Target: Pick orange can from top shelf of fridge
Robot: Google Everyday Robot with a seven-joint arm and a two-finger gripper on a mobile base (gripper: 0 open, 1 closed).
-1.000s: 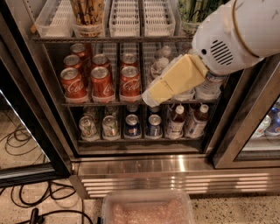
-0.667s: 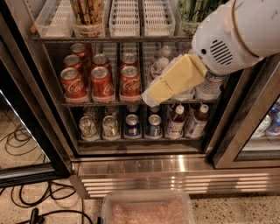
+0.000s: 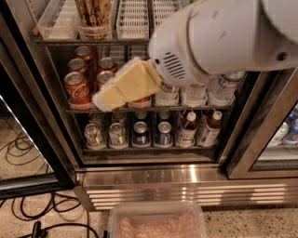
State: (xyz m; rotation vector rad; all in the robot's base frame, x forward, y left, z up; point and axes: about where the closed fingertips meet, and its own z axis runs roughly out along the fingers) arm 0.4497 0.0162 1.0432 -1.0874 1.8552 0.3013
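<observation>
My pale yellow hand (image 3: pixel 116 90) hangs in front of the red cola cans (image 3: pixel 77 88) on the middle rack; I cannot tell whether it is open or closed. Above it, the slim, dark-stalked orange-gold can (image 3: pixel 93 13) stands on the grey wire top shelf (image 3: pixel 133 21) with white slotted trays, inside the black-framed drinks fridge (image 3: pixel 153 176).

White rounded arm (image 3: pixel 223 37), slotted vent (image 3: pixel 174 70); pale-yellow gripper (image 3: pixel 106 98) before red cans (image 3: pixel 77 91).

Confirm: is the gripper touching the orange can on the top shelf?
Apart. The camera view shows the gripper in front of the red cola cans, a rack below the orange can on the top shelf.
</observation>
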